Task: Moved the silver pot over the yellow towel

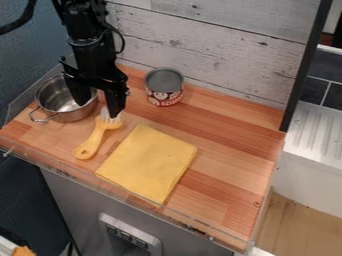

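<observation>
Wood-plank countertop (227,165) supports the silver metal pot (58,102) at left rear, well apart from the yellow cloth towel (148,162). Black two-finger gripper (99,104): fingers apart, at pot's right rim. Remaining: grasp, lift, transfer, placement.

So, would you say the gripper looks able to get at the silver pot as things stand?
Probably yes: the gripper hangs open at the rim of the silver pot, and no lid covers it. The yellow brush lies close to one finger, though, and might get nudged.
</observation>
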Controlling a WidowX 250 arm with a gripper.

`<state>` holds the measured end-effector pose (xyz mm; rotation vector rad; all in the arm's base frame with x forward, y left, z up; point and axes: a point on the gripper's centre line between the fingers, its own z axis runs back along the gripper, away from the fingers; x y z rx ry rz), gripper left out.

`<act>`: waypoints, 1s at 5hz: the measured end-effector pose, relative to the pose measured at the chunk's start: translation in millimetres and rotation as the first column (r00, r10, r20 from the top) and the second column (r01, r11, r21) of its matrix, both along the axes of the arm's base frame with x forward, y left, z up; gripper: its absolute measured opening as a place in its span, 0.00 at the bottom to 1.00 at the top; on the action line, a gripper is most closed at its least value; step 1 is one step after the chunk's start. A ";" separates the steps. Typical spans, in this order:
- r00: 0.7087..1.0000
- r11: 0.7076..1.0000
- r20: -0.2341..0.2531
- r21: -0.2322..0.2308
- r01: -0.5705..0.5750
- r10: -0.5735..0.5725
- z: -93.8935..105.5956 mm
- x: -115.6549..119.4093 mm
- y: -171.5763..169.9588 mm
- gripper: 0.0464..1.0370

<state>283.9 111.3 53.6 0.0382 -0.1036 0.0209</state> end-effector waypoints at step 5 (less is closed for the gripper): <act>0.997 0.997 -0.025 0.043 -0.068 0.069 -29.4 14.4 53.6 0.96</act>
